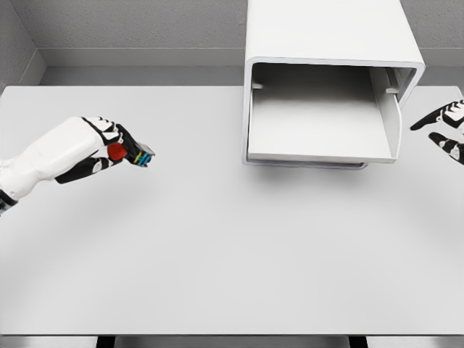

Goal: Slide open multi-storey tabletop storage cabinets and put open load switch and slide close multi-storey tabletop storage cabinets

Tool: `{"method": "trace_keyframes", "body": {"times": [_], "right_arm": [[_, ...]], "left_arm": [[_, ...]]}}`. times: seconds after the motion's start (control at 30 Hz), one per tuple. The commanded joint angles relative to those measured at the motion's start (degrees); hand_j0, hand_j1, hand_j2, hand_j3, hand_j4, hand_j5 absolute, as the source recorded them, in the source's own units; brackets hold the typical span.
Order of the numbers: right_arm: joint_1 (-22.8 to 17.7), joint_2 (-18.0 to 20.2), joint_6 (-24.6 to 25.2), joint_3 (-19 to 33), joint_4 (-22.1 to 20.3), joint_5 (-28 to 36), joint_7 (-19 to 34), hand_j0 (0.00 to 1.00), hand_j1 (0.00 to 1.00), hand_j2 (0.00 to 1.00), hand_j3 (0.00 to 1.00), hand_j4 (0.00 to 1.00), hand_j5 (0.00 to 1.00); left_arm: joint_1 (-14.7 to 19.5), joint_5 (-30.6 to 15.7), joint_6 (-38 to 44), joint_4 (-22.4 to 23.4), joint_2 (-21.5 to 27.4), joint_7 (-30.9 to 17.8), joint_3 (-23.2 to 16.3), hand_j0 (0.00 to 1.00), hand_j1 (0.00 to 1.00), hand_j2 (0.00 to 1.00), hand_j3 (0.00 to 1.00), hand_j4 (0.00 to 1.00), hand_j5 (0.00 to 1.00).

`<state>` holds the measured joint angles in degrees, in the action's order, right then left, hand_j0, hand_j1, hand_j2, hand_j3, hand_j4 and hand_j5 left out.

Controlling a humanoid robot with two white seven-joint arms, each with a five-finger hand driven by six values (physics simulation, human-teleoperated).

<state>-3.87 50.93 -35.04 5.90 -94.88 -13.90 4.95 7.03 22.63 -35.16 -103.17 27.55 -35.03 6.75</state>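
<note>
Left robot hand (109, 148): above the tabletop's left side, fingers closed around the load switch.
Load switch (134, 153): red knob, dark body, held well left of the cabinet.
Tabletop (217, 254): white.
Storage cabinet (330, 80): white, drawer (319, 134) slid out.
Right robot hand (446, 130): right edge, beside the cabinet, fingers spread, holding nothing.

Desk (217, 254): plain white top, wide, stopping short of the grey wall at the back. On it, right of centre toward the rear: one white storage cabinet (330, 43), drawer (319, 127) slid out toward the near side, inside bare. Faint shadow under the drawer's front edge. Nothing else seen resting on the top.
</note>
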Motion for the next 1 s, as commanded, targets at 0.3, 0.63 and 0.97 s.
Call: {"method": "trace_keyframes", "body": {"times": [0.3, 0.63, 0.97], "right_arm": [[-5.4, 2.3, 0.0, 0.0, 2.1, -1.0, 0.1, 0.55, 0.55, 0.55, 0.55, 0.55, 0.55], [-8.3, 2.0, 0.0, -0.1, 2.0, -3.2, 2.6, 0.58, 0.58, 0.58, 0.58, 0.58, 0.58], [-9.4, 0.1, 0.0, -0.5, 1.6, -5.6, 4.6, 0.59, 0.59, 0.59, 0.59, 0.59, 0.59]], "left_arm": [[2.2, -1.1, 0.2, 0.0, -3.6, 0.0, -1.0, 0.44, 0.44, 0.44, 0.44, 0.44, 0.44], [4.7, -1.2, 0.2, 0.0, -7.8, 0.0, -3.4, 0.44, 0.44, 0.44, 0.44, 0.44, 0.44], [7.3, -1.2, 0.2, 0.0, -12.0, 0.0, -5.8, 0.44, 0.44, 0.44, 0.44, 0.44, 0.44]]}}
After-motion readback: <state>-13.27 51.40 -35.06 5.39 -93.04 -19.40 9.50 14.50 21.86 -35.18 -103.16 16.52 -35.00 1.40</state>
